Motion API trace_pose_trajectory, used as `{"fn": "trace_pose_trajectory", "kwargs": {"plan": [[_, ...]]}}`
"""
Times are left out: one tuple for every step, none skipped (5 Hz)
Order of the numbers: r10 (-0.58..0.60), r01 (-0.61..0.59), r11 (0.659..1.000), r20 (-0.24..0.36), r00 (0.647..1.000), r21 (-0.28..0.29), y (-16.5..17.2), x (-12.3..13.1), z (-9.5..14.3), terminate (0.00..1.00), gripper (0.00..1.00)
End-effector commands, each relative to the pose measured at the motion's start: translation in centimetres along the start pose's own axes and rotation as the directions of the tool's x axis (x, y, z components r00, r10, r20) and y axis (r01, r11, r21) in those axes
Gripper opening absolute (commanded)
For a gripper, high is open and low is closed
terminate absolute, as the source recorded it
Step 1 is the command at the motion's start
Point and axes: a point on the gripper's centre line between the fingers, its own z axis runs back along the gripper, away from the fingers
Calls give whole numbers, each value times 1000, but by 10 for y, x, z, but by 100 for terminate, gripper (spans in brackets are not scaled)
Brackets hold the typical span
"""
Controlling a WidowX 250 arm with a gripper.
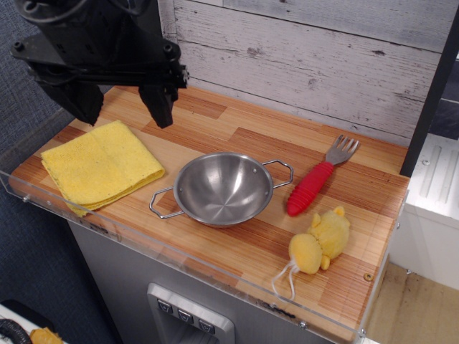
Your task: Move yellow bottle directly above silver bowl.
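Observation:
The yellow bottle (320,242) is a small soft lumpy item of two rounded lobes with a white cord loop. It lies on the wooden counter near the front right corner. The silver bowl (223,188) with two wire loop handles sits at the counter's middle, left of the bottle and empty. My black gripper (123,104) hangs open and empty above the counter's back left, over the far edge of the yellow cloth, well away from the bottle.
A folded yellow cloth (100,165) lies at the left of the counter. A fork with a red handle (315,183) lies right of the bowl, behind the bottle. A clear plastic rim (215,269) edges the counter's front. A white plank wall (308,57) stands behind.

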Motion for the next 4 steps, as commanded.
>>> {"fn": "trace_pose_trajectory", "kwargs": {"plan": [[0,0,1000,0,1000,0,0,0,0,0,100],[-22,22,1000,21,1000,-17,-16,18,4,0,100],[-61,63,997,31,998,-49,-38,29,7,0,100],[-120,122,989,24,992,-89,-62,31,3,0,100]]}}
